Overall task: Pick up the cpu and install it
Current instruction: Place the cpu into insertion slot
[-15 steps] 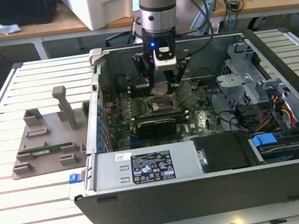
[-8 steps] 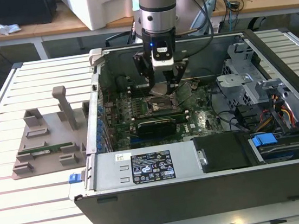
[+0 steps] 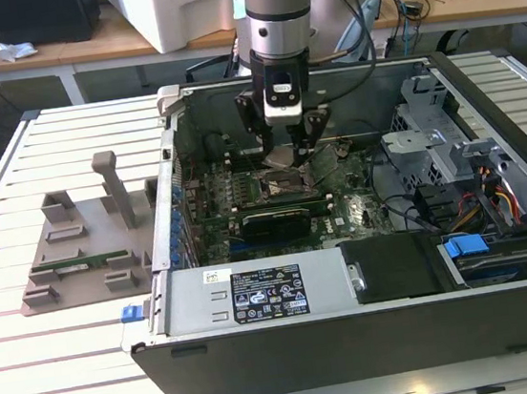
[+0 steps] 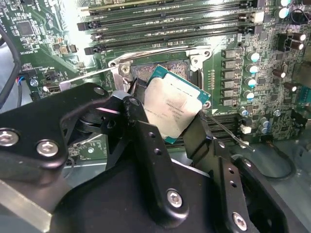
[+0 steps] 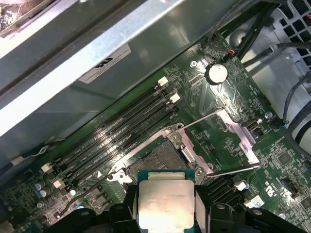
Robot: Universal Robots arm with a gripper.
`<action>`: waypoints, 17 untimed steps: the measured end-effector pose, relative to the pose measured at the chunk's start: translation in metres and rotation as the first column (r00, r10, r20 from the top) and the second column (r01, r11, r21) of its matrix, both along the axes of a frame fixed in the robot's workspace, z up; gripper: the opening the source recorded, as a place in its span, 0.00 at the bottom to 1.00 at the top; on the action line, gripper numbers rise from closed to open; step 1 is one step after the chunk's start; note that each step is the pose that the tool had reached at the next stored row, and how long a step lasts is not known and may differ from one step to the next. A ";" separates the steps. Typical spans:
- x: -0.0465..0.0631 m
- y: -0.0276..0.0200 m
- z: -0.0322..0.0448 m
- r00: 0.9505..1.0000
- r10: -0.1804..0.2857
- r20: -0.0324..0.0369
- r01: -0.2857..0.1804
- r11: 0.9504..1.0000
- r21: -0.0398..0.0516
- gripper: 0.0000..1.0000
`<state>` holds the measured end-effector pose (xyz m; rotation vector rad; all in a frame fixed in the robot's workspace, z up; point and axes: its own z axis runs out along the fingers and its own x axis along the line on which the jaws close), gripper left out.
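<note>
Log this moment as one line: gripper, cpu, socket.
gripper: shut on cpu | cpu: held over socket, not seated | socket: empty, load plate open

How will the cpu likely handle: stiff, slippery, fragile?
The cpu looks thin and flat, unbent in the tool: probably stiff and light. Its shiny top and edge-only grip suggest it could slip. A drop onto the socket might damage it.

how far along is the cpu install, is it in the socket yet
Pickup looks done: the gripper is shut on the cpu by its edges. In hand: the cpu hangs over the open socket, whose metal retention frame is flipped back. Left: the cpu is not yet seated and the frame is not closed.
</note>
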<state>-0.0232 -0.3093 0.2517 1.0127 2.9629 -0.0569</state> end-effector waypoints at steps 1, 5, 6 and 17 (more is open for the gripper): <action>0.000 0.0000 0.0000 1.000 -0.009 0.000 0.009 1.000 0.000 0.55; 0.000 0.0000 -0.0002 0.999 -0.039 0.000 0.039 0.999 0.000 0.55; 0.000 0.0000 -0.0003 0.999 -0.044 0.000 0.044 0.999 0.000 0.55; 0.000 0.0000 -0.0006 0.995 -0.095 0.000 0.095 0.995 -0.001 0.55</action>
